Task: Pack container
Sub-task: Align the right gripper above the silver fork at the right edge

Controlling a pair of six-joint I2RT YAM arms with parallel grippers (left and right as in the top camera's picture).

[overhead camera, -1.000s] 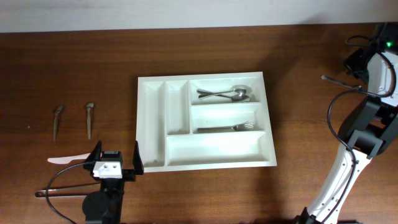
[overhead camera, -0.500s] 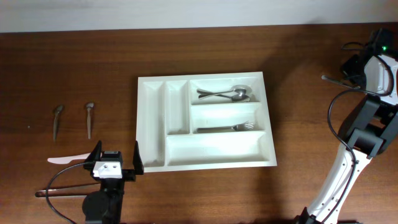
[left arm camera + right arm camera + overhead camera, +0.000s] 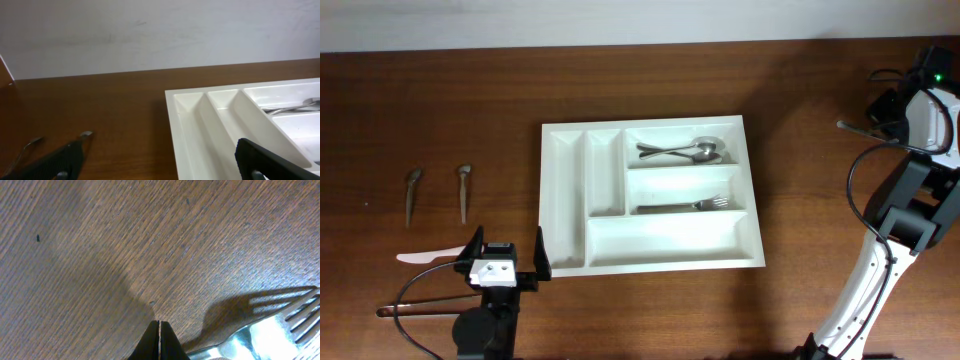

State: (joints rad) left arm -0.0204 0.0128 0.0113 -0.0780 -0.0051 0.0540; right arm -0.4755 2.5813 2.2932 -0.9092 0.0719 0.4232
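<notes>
A white cutlery tray [image 3: 565,150] lies mid-table, with two spoons [image 3: 680,151] in its top right compartment and a fork [image 3: 685,206] in the one below. Its left compartments also show in the left wrist view [image 3: 200,120]. My left gripper [image 3: 507,250] is open and empty just left of the tray's front left corner; its fingers [image 3: 160,165] straddle bare table and the tray edge. My right gripper [image 3: 892,125] is at the far right, shut [image 3: 159,330] and empty above a metal fork [image 3: 265,335], which sticks out leftward [image 3: 860,128] on the table.
Two small metal spoons [image 3: 413,190] [image 3: 464,190] lie on the table at the far left, and a white plastic knife [image 3: 425,257] lies in front of them. The left arm's cable [image 3: 410,305] loops near the front edge.
The right wrist has shifted slightly, but the fork has not. The left arm and the tray have not moved.
</notes>
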